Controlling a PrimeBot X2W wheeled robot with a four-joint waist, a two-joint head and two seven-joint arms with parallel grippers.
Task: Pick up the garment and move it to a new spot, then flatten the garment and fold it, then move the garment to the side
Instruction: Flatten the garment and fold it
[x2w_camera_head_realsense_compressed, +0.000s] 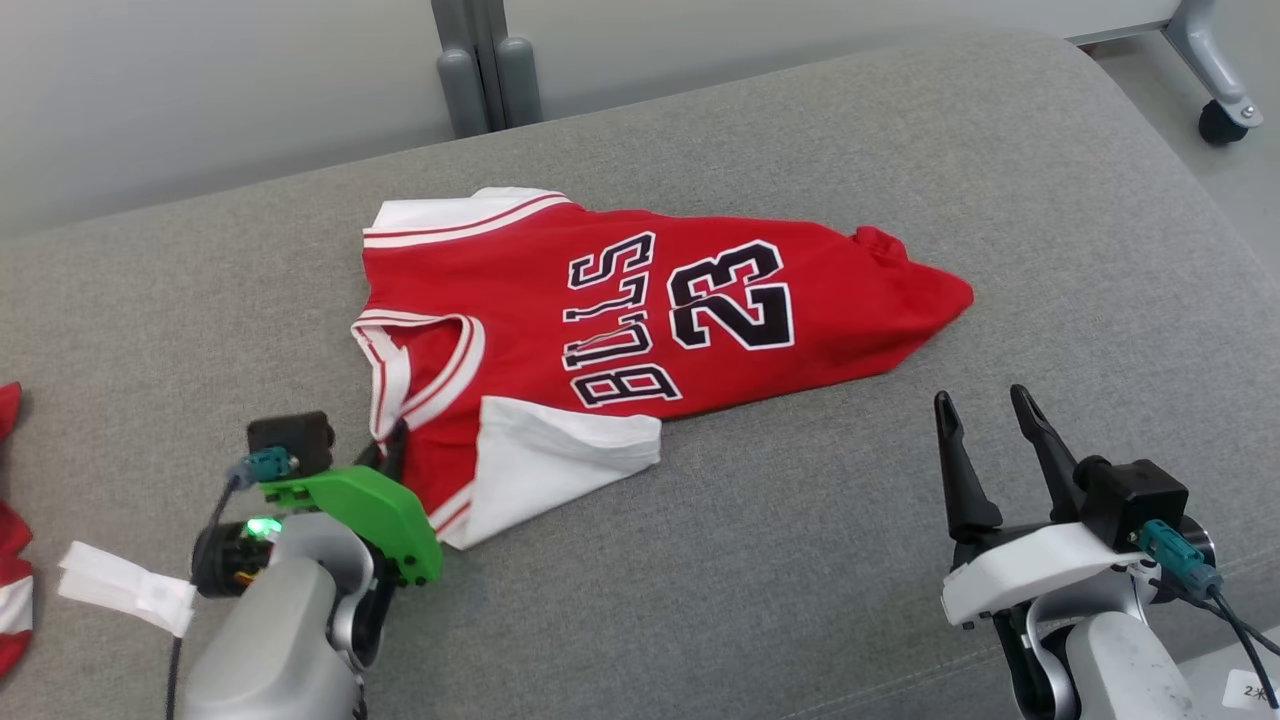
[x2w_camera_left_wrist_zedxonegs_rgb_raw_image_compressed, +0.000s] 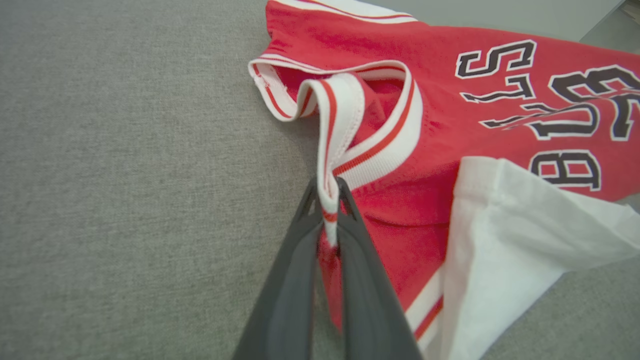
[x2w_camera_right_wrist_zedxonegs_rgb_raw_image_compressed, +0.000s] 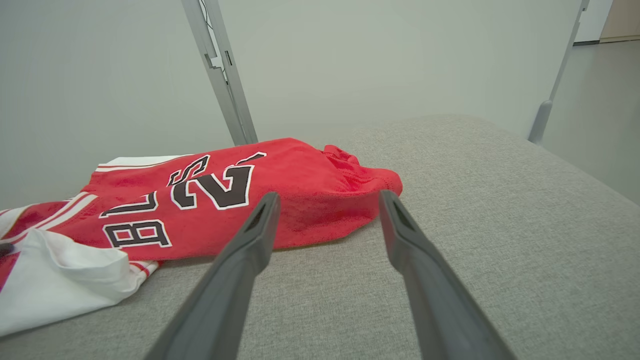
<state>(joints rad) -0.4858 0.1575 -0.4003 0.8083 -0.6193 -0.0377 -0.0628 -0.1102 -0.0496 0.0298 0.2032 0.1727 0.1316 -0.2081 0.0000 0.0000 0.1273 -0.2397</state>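
Left tool (x2w_camera_left_wrist_zedxonegs_rgb_raw_image_compressed: 327, 189) is pressed together on the red-and-white striped neckband (x2w_camera_left_wrist_zedxonegs_rgb_raw_image_compressed: 336, 125) of the jersey (x2w_camera_head_realsense_compressed: 640, 320), a fold of the band caught between its two dark fingers. Right tool (x2w_camera_head_realsense_compressed: 980, 398) stands spread with nothing between its fingers, apart from the cloth.

One jersey lies spread near the middle of the grey padded surface (x2w_camera_head_realsense_compressed: 820, 560), collar toward the robot's left, hem running to a point toward the right. Bare grey fabric runs on every side of it: a wide strip along the near edge, open room to the right before the surface rounds off toward the floor, and a narrower band behind it up to the far rounded edge. Two white sleeves show, one at the far corner (x2w_camera_head_realsense_compressed: 450, 210) and one lying over the near front (x2w_camera_head_realsense_compressed: 560, 455).

A second red-and-white cloth (x2w_camera_head_realsense_compressed: 12, 560) sits at the left border of the head view, well apart from the jersey. One castor (x2w_camera_head_realsense_compressed: 1222, 120) stands on the floor beyond the far right corner.

Left forearm comes in from the lower left, low over the surface, fingers angled toward the collar. Right forearm rises from the lower right, fingers pointing up that view, over bare fabric near the hem.
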